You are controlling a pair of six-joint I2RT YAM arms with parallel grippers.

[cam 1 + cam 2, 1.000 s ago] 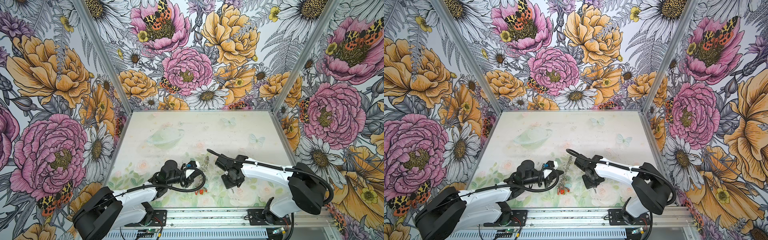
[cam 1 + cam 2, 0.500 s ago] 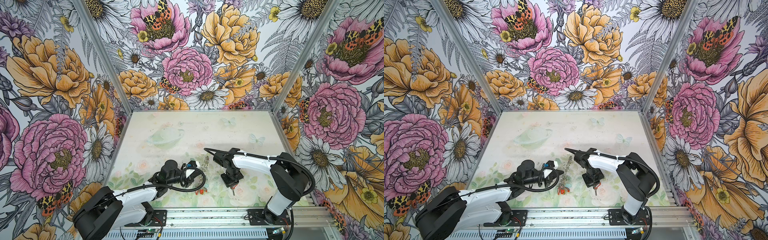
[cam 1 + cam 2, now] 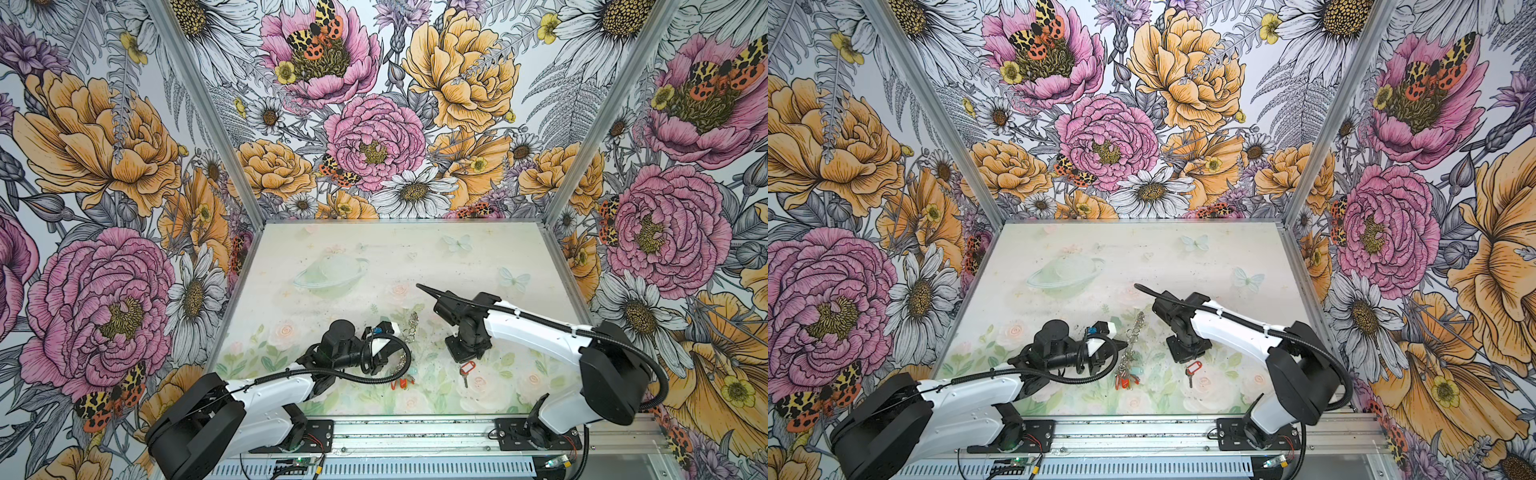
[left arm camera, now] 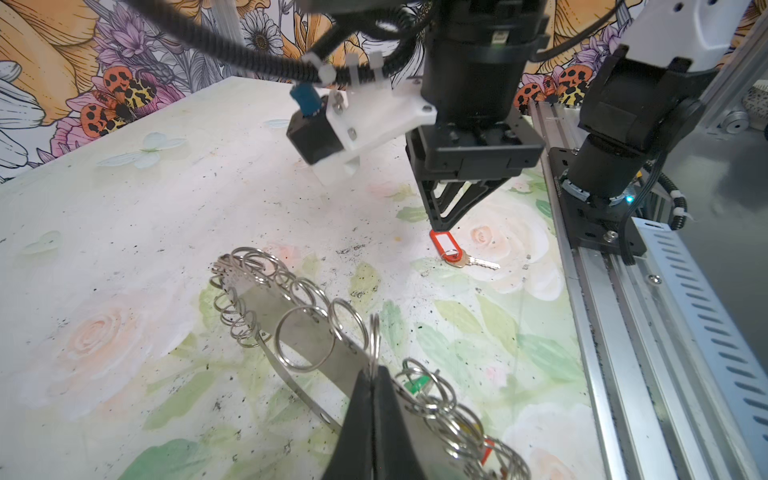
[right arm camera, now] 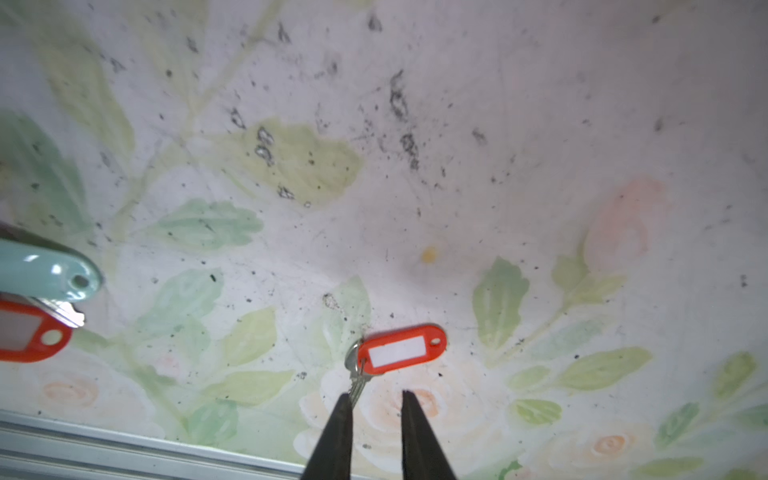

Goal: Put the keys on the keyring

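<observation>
Two right gripper (image 5: pixel 375 395) jaws, shut before, now stand slightly parted, gripping nothing; red-tag key (image 5: pixel 430 337) lies on table (image 5: pixel 540 124) at 4 o'clock from keyring (image 3: pixel 1134 332). Left gripper (image 4: pixel 372 376) stays pinched on keyring; white label (image 5: pixel 397 351) blank.

Robot test cell in a lab.

A left arm (image 3: pixel 270 392) and a right arm (image 3: pixel 536 328), both white and black, are bolted to an aluminium rail (image 3: pixel 415 432) along the front of a small table (image 3: pixel 374 249). Aluminium posts (image 3: pixel 205 112) box it in and carry printed floral panels (image 3: pixel 104 145). A slotted cable duct (image 3: pixel 374 471) and a bare circuit board (image 3: pixel 291 464) sit under the rail. Black scuff marks (image 5: pixel 399 99) dirty the pastel tabletop print.
</observation>
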